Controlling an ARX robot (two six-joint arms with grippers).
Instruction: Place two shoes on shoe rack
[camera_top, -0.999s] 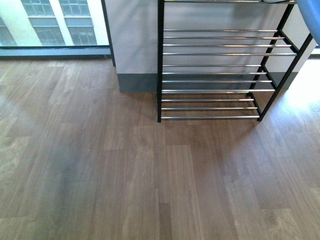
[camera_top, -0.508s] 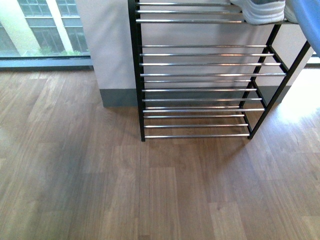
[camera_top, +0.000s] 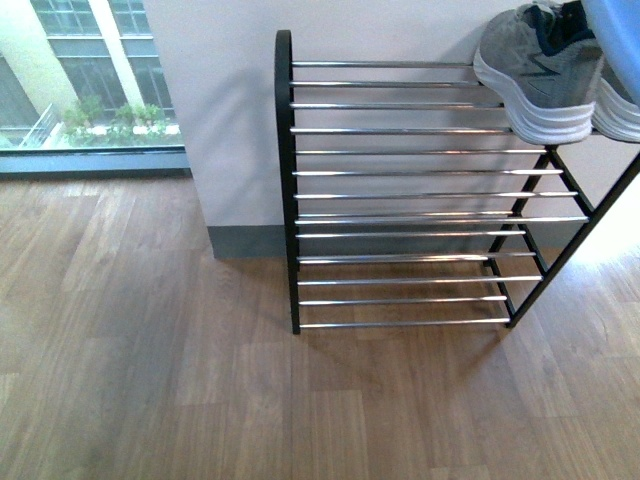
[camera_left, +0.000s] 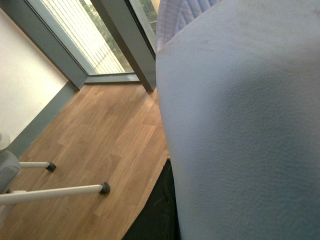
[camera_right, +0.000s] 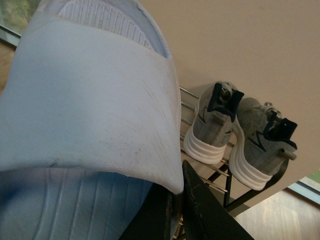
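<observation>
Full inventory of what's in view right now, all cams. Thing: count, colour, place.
Shoe rack: one, black frame with chrome rods, against the pale wall.
Grey sneakers: two, grey knit with dark tongues and white soles, side by side on the rack's top tier.
Pale-blue slides: two; one fills the right wrist view, one fills the left wrist view.
Wood floor: brown planks, in front of the rack.
Window: one, beside the wall, building and plants outside.
White stand legs: two visible, dark feet, on the floor in the left wrist view.
Grippers: only dark parts below each slide show; these are the fingers.
</observation>
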